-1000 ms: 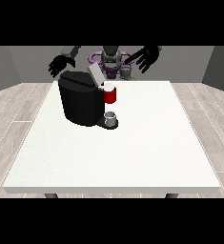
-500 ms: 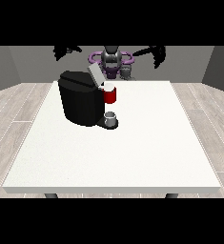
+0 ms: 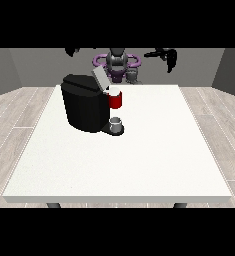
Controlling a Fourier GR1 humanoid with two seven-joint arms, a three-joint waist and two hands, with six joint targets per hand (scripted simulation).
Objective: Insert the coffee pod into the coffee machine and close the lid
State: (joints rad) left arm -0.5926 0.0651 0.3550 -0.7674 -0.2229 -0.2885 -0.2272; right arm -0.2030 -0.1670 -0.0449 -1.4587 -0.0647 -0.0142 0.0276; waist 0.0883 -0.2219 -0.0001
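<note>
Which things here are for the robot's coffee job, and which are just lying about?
Job: coffee machine, its raised lid, red thing at the machine, grey cup, hand at the view's left, hand at the view's right.
Lying about: grey thing near the robot, unidentifiable.

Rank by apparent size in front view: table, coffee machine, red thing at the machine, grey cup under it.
1. Table
2. Coffee machine
3. Red thing at the machine and grey cup: they look about alike, so no ranking between them.
</note>
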